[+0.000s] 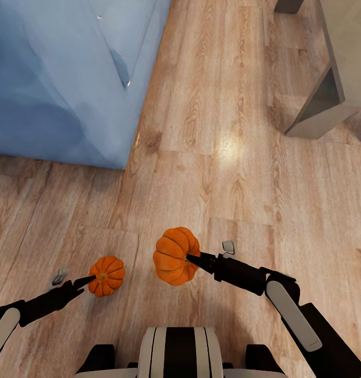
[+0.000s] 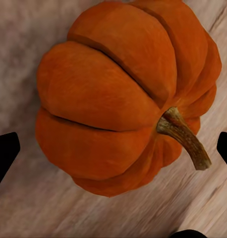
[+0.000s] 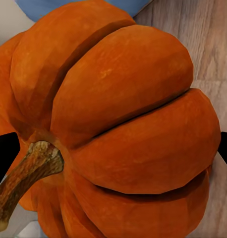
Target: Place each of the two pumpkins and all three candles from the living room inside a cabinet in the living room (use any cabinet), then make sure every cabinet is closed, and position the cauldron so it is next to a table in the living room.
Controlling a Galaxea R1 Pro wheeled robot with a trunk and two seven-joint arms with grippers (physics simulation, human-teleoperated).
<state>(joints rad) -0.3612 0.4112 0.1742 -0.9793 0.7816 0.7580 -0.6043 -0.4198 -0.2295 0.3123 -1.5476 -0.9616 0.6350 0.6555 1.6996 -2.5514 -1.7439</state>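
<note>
Orange all over the place right now, so here's roughly where the job stands, going left to right

Far left in the head view there's a big blue upholstered block (image 1: 64,79), probably a sofa, just sitting on the wood floor (image 1: 227,173). Below it the left end effector (image 1: 91,280) has its tips right at the smaller-looking pumpkin (image 1: 107,275). From the left wrist view that pumpkin (image 2: 123,99) sits between the two dark fingers (image 2: 4,153), which show at either edge with the fruit between them, so I'd call it open around the pumpkin, stem sticking off to one side. Looks to me like it's still on the floor but I can't swear to that

Next over, the right end effector (image 1: 193,259) is pinching the other pumpkin (image 1: 176,255), clearly held up in the air. The right wrist view is basically a wall of orange (image 3: 128,119) with finger tips (image 3: 4,153) at both sides

Far right, a pale grey piece of furniture (image 1: 327,89) pokes in at the corner, can't tell what it is

Progress-wise: one pumpkin is in hand, which is a decent start, but nothing is in a cabinet yet as far as I can see. Candles, closing up the cabinets and the cauldron all look like they're still to do
</note>
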